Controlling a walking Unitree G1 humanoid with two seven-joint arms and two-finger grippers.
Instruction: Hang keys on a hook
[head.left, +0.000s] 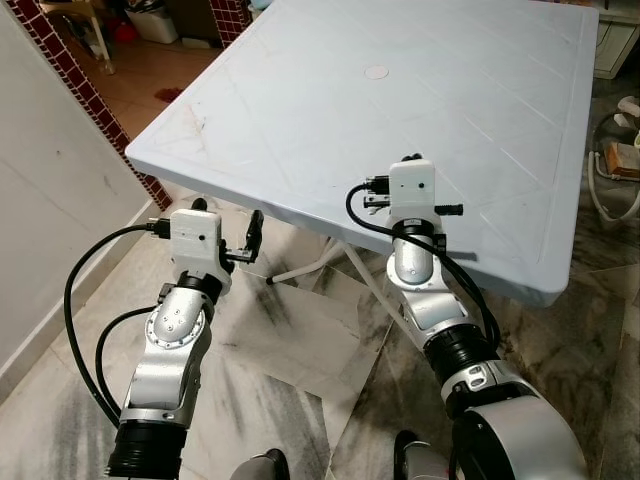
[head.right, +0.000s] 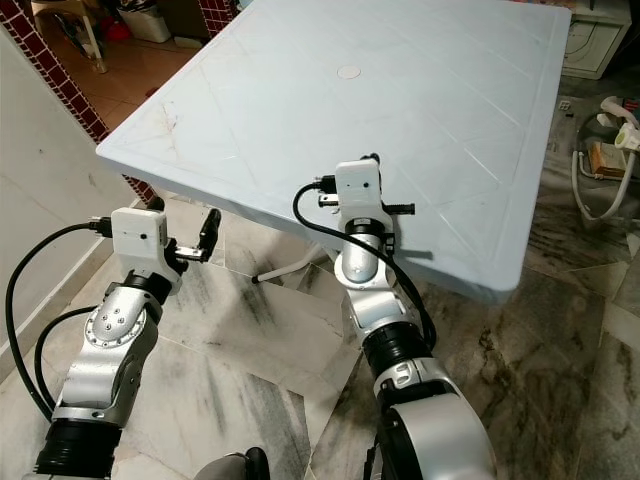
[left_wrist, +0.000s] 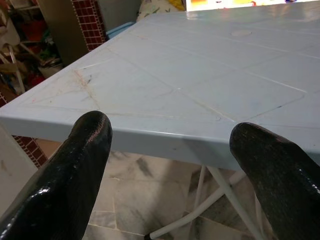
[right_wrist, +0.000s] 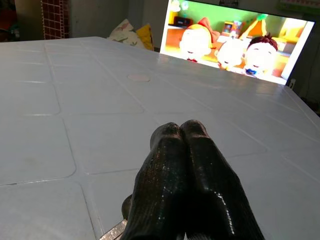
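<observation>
Right wrist view shows the right gripper (right_wrist: 182, 131) pressed closed above the table (right_wrist: 75, 100), a metallic sliver, perhaps keys (right_wrist: 116, 231), beneath its fingers. Left gripper (left_wrist: 170, 145) gapes wide before the table edge; a screen (right_wrist: 235, 42) glows beyond.

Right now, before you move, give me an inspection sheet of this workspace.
Surface: pale plastic table, bare except for a round centre cap; faint scuffs near its left corner.
Job's things: keys and hook, nothing seen for certain; a sliver of metal shows under the right tool, too little to identify.
Clutter: nothing seen on the table.
Grippers: left tool open, level with the table's near edge; right tool shut, over the tabletop.
Cables: black cable loops off the left wrist, another off the right.
Surroundings: marble floor, red-tiled pillar, cartoon on a screen, cushions.
</observation>
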